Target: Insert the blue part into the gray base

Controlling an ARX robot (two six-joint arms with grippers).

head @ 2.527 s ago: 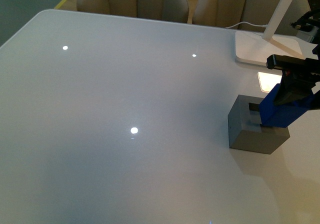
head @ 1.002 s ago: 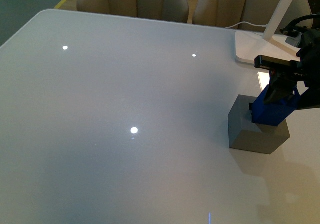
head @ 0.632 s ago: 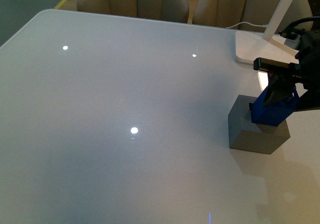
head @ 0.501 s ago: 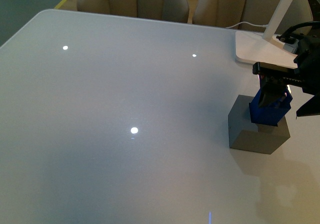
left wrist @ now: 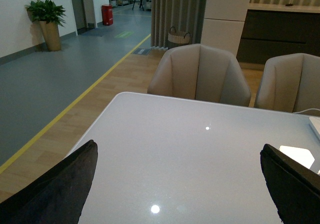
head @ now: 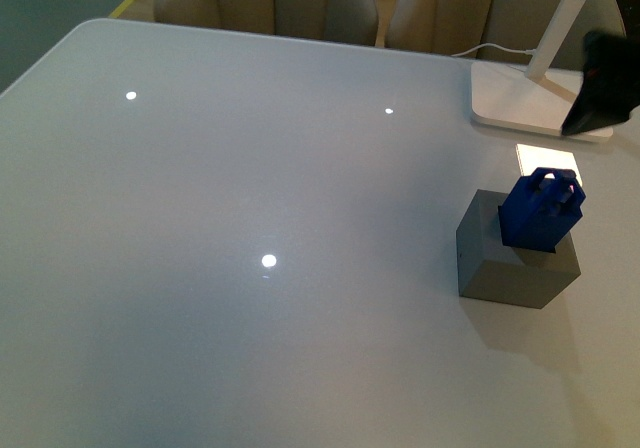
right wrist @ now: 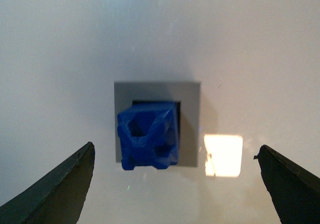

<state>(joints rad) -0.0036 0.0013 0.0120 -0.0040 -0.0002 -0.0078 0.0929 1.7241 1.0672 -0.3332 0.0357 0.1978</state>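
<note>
Right gripper [right wrist: 174, 176]: dark fingers spread wide, nothing between them, hanging above the work and touching neither piece. Left gripper [left wrist: 175, 194]: also spread wide, empty.

Deep-blue blocky plastic part with looped top [head: 540, 211] stands in the square recess of the matte gray cube base [head: 500, 268]. Most of its body rises above the top face, leaning slightly.

The cube sits at the right of the glossy white table [head: 250, 168], just nearer than the flat white lamp base [head: 510, 103].
</note>
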